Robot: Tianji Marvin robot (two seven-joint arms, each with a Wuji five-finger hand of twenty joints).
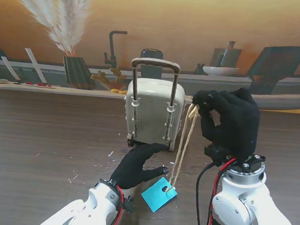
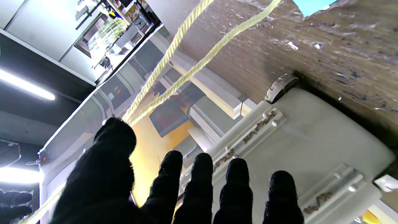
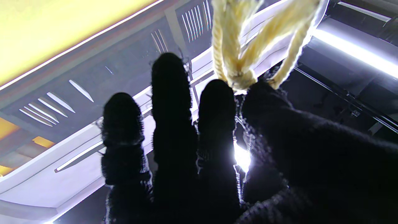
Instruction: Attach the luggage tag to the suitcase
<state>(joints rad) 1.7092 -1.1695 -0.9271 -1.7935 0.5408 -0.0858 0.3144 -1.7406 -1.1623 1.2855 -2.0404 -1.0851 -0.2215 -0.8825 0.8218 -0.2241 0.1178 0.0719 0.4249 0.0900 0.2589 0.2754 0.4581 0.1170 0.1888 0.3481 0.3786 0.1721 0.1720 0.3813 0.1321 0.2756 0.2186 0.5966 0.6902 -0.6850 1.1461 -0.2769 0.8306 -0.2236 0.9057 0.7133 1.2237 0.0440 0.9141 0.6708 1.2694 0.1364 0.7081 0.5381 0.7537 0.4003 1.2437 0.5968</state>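
Blue tag (image 1: pixel 158 193) lies nearest me; right hand (image 1: pixel 233 125) pinches its string (image 1: pixel 183 142) aloft, left hand (image 1: pixel 137 165) spread empty; next, loop over suitcase (image 1: pixel 154 112) handle (image 1: pixel 155 65).

no legible txt, labels, nos.

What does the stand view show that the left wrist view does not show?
Only the stand view shows the suitcase handle and the right hand pinching the string's top end. Only the left wrist view shows the left hand's fingertips close up. Both show the suitcase, the string and the blue tag.
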